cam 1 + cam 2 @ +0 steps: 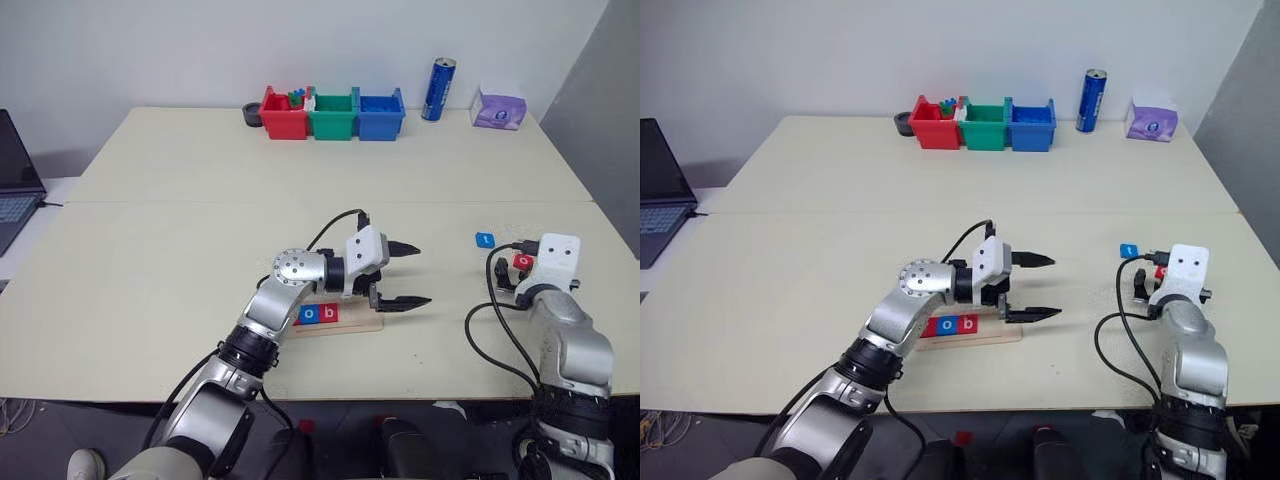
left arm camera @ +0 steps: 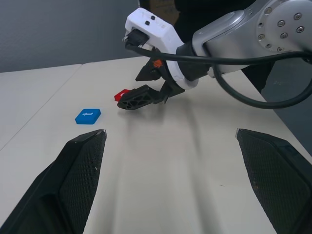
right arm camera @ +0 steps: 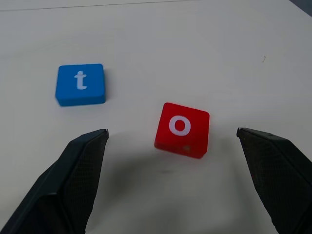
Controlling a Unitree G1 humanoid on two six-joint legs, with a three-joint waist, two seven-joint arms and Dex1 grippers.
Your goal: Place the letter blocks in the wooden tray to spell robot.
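The long pale wooden tray (image 1: pixel 345 324) lies near the table's front edge, holding a blue "o" tile (image 1: pixel 309 314) and a red "b" tile (image 1: pixel 330 312) side by side; its left part is hidden by the left arm. Just above its right end the left gripper (image 1: pixel 408 275) points rightward, fingers apart and empty. Well to the right, a red square "o" tile (image 3: pixel 182 129) lies flat on the cream table (image 1: pixel 200 230) between the spread fingers of the right gripper (image 3: pixel 170 139), untouched. A blue square "t" tile (image 3: pixel 80 84) lies just beyond.
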